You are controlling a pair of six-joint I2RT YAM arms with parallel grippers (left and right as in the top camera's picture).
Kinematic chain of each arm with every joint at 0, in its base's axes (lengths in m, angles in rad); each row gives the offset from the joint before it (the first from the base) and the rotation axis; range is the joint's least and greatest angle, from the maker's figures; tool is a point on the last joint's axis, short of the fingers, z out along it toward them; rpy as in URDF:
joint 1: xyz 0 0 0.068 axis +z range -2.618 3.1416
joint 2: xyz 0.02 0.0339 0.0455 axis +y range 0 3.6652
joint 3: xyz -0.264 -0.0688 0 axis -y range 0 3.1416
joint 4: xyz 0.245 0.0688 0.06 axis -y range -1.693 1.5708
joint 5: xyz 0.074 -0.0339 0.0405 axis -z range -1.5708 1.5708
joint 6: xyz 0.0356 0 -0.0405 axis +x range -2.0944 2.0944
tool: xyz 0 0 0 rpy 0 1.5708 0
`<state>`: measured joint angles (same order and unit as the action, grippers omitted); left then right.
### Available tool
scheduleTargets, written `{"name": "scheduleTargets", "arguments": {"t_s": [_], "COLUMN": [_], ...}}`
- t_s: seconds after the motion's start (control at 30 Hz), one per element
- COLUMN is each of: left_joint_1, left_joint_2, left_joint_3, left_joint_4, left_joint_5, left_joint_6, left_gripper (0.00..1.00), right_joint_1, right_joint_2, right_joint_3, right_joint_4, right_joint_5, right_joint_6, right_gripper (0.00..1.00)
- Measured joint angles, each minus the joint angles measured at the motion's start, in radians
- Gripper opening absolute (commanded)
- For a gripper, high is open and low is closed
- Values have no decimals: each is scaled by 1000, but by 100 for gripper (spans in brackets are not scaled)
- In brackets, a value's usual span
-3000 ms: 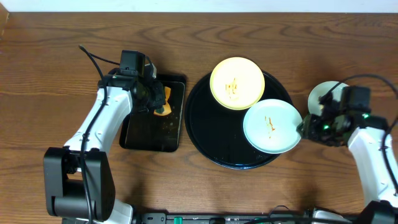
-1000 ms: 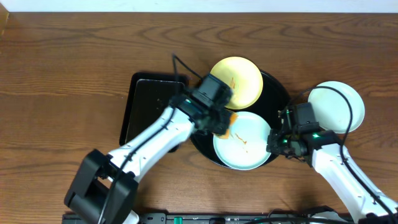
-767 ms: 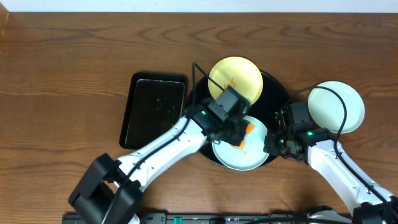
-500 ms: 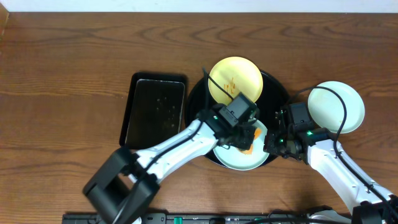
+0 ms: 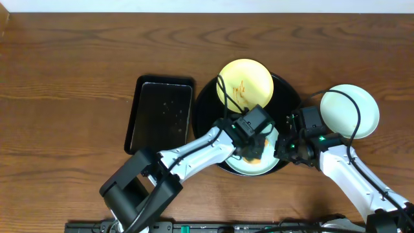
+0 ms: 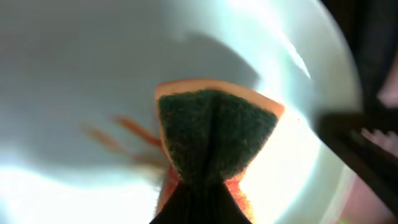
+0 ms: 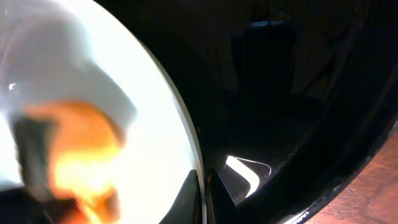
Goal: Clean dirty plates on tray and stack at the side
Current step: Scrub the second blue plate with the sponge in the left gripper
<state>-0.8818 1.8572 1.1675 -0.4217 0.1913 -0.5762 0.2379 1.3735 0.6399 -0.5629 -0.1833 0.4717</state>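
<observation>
A pale blue-white plate (image 5: 251, 164) with orange-brown smears (image 6: 134, 129) lies at the front of the round black tray (image 5: 210, 103). My left gripper (image 5: 255, 147) is shut on an orange sponge with a green scouring face (image 6: 214, 134) and presses it onto this plate. My right gripper (image 5: 281, 152) is shut on the plate's right rim (image 7: 189, 140), which runs between its jaws. The plate (image 7: 74, 87) fills the left of the right wrist view. A pale yellow plate (image 5: 246, 85) with smears sits at the tray's back. Another blue-white plate (image 5: 349, 111) lies on the table to the right.
A smaller rectangular black tray (image 5: 160, 115) lies left of the round tray on the wooden table (image 5: 65, 77). The left arm (image 5: 187, 154) stretches across the round tray's front left. The right arm's cable (image 5: 336, 94) arcs over the plate at the right.
My left gripper carried the sponge from the rectangular tray onto the blue-white plate and slid it rightward and forward across it. My right gripper moved in, pulled the plate forward and holds its rim.
</observation>
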Motion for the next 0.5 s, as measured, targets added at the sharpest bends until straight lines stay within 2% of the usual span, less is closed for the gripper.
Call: {"name": "scheduleTargets", "arguments": {"t_s": [0.2,0.37,0.5], "left_joint_1": [86,123,157], "left_joint_2": [0,-6,-88], "left_joint_3": [0,0,-2], "left_joint_4": [-17,-72,-156], "left_joint_5": [-129,-148,-151], "left_joint_6": [18,81,113], "left_gripper": [7,8,7], "right_joint_1": [0,0,0], "right_joint_2": [0,0,0], "right_joint_3": [0,0,0], "right_joint_4": [0,1,1], "right_joint_5": [0,-3,-8], "right_joint_6": [3,3,3], "right_gripper": [1,1,1]}}
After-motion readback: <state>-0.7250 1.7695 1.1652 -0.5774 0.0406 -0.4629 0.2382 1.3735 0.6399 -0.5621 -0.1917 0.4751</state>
